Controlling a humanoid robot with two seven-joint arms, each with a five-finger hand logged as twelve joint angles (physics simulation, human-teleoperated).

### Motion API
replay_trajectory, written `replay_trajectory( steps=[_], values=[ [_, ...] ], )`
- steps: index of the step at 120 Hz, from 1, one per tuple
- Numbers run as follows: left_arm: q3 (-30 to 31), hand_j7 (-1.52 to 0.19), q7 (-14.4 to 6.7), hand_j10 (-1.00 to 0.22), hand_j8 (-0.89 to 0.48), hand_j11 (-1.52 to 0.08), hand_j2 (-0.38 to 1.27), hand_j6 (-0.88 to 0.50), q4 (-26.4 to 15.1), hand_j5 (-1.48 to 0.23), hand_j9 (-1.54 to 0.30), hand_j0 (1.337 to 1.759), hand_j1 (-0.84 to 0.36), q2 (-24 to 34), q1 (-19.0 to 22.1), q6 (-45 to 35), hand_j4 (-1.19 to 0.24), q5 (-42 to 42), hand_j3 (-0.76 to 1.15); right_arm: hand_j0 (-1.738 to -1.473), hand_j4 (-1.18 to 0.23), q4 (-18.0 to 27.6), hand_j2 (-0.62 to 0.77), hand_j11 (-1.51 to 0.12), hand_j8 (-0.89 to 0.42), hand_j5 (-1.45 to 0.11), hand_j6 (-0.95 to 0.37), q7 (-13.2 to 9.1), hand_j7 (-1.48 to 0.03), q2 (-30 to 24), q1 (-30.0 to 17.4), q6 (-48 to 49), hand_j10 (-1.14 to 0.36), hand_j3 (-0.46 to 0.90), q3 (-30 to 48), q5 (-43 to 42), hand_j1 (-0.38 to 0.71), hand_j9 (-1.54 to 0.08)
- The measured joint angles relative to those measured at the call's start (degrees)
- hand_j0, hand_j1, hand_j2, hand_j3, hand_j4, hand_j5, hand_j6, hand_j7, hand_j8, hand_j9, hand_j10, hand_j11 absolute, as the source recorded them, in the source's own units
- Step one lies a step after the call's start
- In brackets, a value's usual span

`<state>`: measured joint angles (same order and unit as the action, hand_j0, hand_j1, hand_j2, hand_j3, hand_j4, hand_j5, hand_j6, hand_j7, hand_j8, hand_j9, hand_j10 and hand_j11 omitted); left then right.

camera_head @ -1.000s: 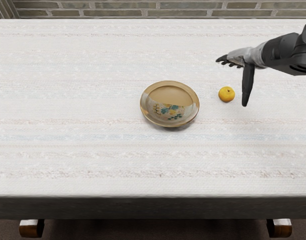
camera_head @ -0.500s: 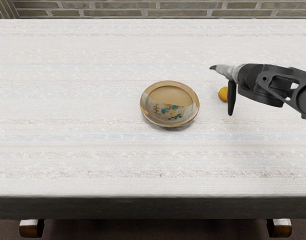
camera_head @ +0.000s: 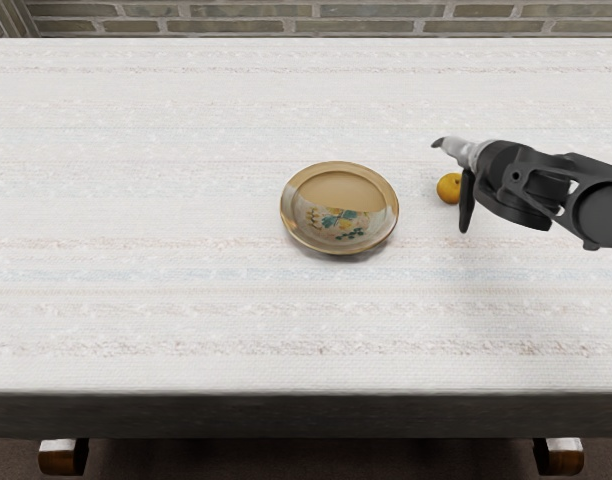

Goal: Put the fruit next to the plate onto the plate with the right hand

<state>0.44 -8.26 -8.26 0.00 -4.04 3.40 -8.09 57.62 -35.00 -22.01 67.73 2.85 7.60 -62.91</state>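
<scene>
Two task items and one hand on record.

Plate [camera_head: 338, 166]: round and gold-rimmed, with a blue, yellow and green floral motif on its inner face. It stands near the middle of the table [camera_head: 186, 300].

Fruit [camera_head: 447, 188]: small, round and orange-yellow. It lies on the table to the plate's right, off the plate and apart from its rim, with only a strip of bare tabletop between them. The hand hides its right edge.

Surroundings: the tabletop is whitish and faintly striped, with a woven look and a dark front edge. Two wooden feet [camera_head: 63, 455] show at the bottom corners. A brick wall [camera_head: 286, 18] runs along the top of the view.

Right hand [camera_head: 467, 178]: the dark arm enters from the right edge, and the forearm lies nearly level, pointing left. The hand is seen edge-on just beside the fruit, on the side away from the plate. One dark finger [camera_head: 465, 210] hangs straight down toward the table and overlaps the fruit's right edge in this view. A pale grey digit [camera_head: 444, 144] juts up and left above the fruit. The digits are extended, not curled around the fruit, and hold nothing. Whether the hanging finger touches the fruit cannot be told.
</scene>
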Motion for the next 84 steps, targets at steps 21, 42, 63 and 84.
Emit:
replay_trajectory(
  steps=[21,42,63,84],
  values=[
    [0.0,-0.03,0.0,-0.02,-0.02,-0.03,0.00,-0.02,0.0,-0.03,-0.03,1.658,0.33,0.0,0.0,0.0,-0.02,0.0,0.00,-1.658,-0.12,-2.4,-0.02,-0.16,-0.12,-0.16,-0.13,0.0,-0.16,1.8,0.2,-0.3,-0.12,0.00,-0.4,-0.5,-0.21,-0.16],
    [0.0,-0.03,0.0,-0.02,-0.02,-0.03,0.00,-0.02,0.0,-0.03,-0.03,1.658,0.33,0.0,0.0,0.0,-0.02,0.0,0.00,-1.658,-0.16,-5.3,-0.03,-0.20,-0.16,-0.20,-0.16,0.0,-0.20,4.1,0.2,-1.8,-0.16,0.00,-0.5,-1.8,-0.17,-0.20],
    [0.0,-0.03,0.0,-0.02,-0.02,-0.03,0.00,-0.02,0.0,-0.03,-0.03,1.658,0.33,0.0,0.0,0.0,-0.02,0.0,0.00,-1.658,-0.22,-6.2,-0.04,-0.28,-0.22,-0.28,-0.22,0.0,-0.28,4.8,0.1,-3.2,-0.21,0.00,-0.6,-2.0,-0.10,-0.28],
    [0.0,-0.03,0.0,-0.02,-0.02,-0.03,0.00,-0.02,0.0,-0.03,-0.03,1.658,0.33,0.0,0.0,0.0,-0.02,0.0,0.00,-1.658,-0.24,-8.9,-0.05,-0.31,-0.24,-0.31,-0.24,0.0,-0.31,5.9,-0.4,-4.0,-0.24,0.00,-1.8,-2.0,-0.07,-0.31]
  ],
)
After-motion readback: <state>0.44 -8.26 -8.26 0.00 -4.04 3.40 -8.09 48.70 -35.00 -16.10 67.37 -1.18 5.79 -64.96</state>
